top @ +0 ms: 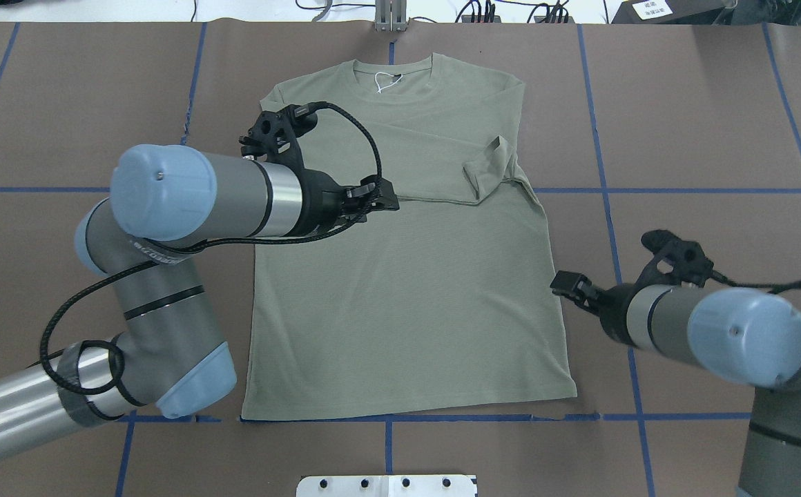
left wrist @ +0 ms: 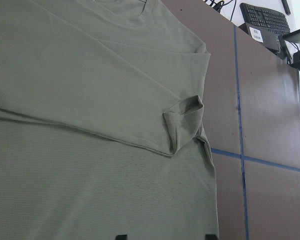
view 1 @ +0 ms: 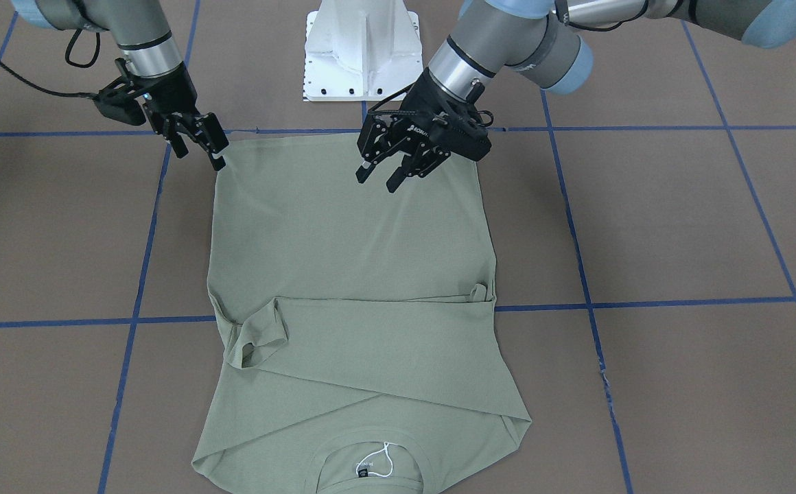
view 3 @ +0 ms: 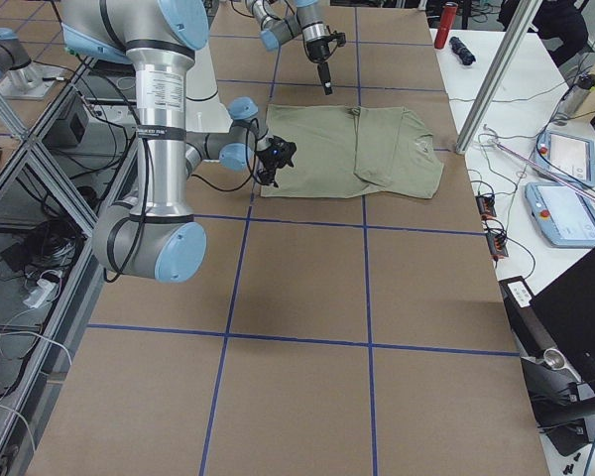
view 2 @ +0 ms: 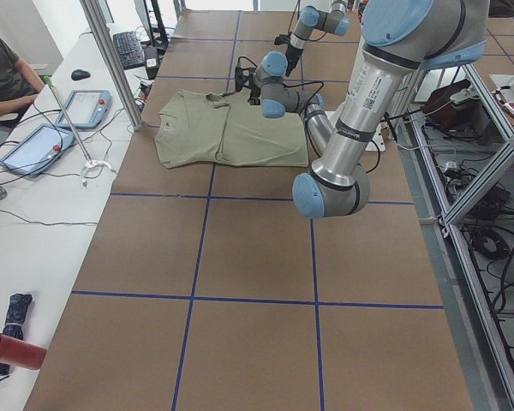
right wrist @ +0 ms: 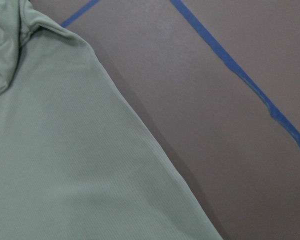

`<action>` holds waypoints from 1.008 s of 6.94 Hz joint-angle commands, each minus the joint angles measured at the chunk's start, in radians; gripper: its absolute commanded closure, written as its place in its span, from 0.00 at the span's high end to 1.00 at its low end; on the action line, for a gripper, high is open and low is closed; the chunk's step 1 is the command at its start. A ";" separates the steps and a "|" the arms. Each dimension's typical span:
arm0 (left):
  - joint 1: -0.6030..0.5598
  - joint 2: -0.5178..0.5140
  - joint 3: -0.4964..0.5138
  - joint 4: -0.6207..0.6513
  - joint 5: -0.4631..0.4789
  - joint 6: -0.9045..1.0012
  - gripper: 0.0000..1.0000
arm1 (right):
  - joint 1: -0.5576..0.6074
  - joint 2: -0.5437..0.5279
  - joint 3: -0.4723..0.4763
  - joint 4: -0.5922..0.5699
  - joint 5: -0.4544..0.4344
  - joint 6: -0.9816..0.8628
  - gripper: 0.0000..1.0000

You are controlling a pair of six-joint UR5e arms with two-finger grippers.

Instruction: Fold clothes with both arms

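The left gripper (view 1: 379, 177) has its jaws apart. Its two black fingers (view 1: 364, 173) point down over the middle of the shirt (view 1: 343, 247), near the folded sleeves, and a gap shows between their tips and the cloth. The left wrist-mounted view shows the two tips well apart at its bottom edge, with green knit filling the space between them.

The right gripper (view 1: 199, 152) also has its jaws apart. It sits at the shirt's side edge on the robot's right, close to the hem corner. One finger is over the bare table (view 1: 679, 226), and the other is at the very edge of the cloth. That finger does not touch the fabric. The right wrist-mounted view shows only the shirt's edge running across brown table, with none of the gripper in it.

The sage-green long-sleeved shirt lies flat in the middle of the table. Its hem is toward the robot and its collar is away from it. The sleeves are folded in across the chest. One cuff (view 1: 257, 339) lies open-ended near the shirt's edge on the robot's right. Inside the collar there is a black neck label (view 1: 364, 471) with a white string (view 1: 383, 458) looped just beside it.

The table is covered in brown sheeting marked into squares by blue tape lines (view 1: 645, 127). The hem lies along one of these lines. The white pedestal base (view 1: 360, 48) stands just beyond the hem, between the two arms.
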 commanded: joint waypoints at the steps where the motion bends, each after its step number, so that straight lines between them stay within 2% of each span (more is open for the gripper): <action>1: -0.003 0.024 -0.030 0.011 -0.001 -0.004 0.61 | -0.103 -0.046 0.002 -0.002 -0.053 0.107 0.98; 3: -0.003 0.027 -0.034 0.039 -0.001 -0.007 0.61 | -0.115 -0.046 -0.012 -0.002 -0.047 0.133 0.96; 5: -0.003 0.042 -0.039 0.039 0.001 -0.010 0.69 | -0.115 -0.037 -0.035 -0.001 -0.044 0.138 0.91; 7: -0.004 0.061 -0.049 0.039 0.002 -0.012 0.70 | -0.118 -0.013 -0.060 -0.002 -0.044 0.137 0.89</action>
